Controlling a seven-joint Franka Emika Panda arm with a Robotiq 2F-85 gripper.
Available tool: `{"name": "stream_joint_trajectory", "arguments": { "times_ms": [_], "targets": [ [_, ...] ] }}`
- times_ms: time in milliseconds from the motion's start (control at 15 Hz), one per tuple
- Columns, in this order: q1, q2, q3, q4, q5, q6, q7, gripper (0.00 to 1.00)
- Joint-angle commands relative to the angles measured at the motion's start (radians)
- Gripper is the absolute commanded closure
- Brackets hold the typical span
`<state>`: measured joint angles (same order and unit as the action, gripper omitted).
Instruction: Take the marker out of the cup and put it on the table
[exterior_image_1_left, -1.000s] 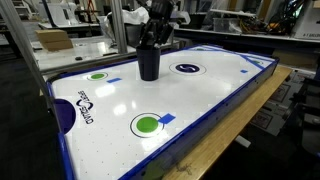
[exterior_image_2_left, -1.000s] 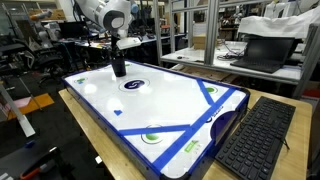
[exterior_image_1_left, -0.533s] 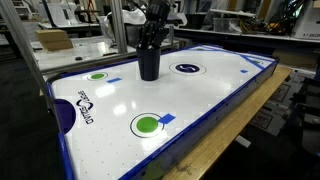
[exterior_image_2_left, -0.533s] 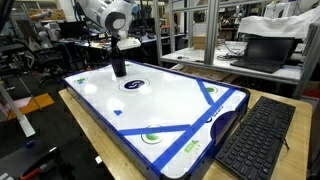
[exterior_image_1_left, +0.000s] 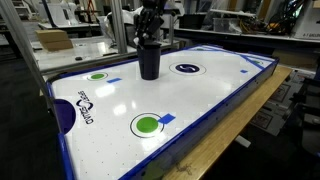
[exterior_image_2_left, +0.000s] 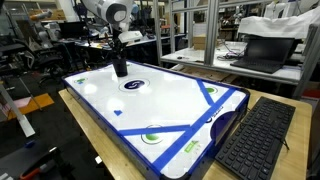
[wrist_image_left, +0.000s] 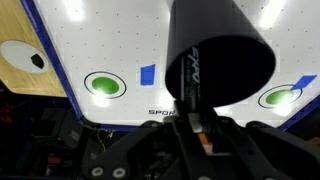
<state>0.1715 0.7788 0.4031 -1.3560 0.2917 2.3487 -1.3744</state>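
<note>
Lifting clear now: the table (exterior_image_1_left: 210, 100) lies below my gripper (exterior_image_1_left: 150, 36), and the cup (exterior_image_1_left: 149, 62) stands upright directly under it. Half a second ago the fingers sat lower, at the rim. In the wrist view the jaws look clamped on the marker (wrist_image_left: 192, 82), whose far end, I judge, remains inside the cup. Extraction is underway.

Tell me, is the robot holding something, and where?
The marker, pinched near its top end by the jaws; its lower part pokes into the cup.
</note>
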Motion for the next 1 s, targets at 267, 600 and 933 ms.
{"name": "stream_joint_trajectory", "arguments": {
  "times_ms": [267,600,933],
  "targets": [
    [-0.049,-0.21,0.003,-0.114,0.016,0.026,0.002,0.95],
    [-0.021,-0.338,-0.092,-0.225,-0.078,-0.014,0.148,0.95],
    [-0.027,-0.323,-0.133,-0.379,-0.135,-0.027,0.286,0.95]
  ]
}}
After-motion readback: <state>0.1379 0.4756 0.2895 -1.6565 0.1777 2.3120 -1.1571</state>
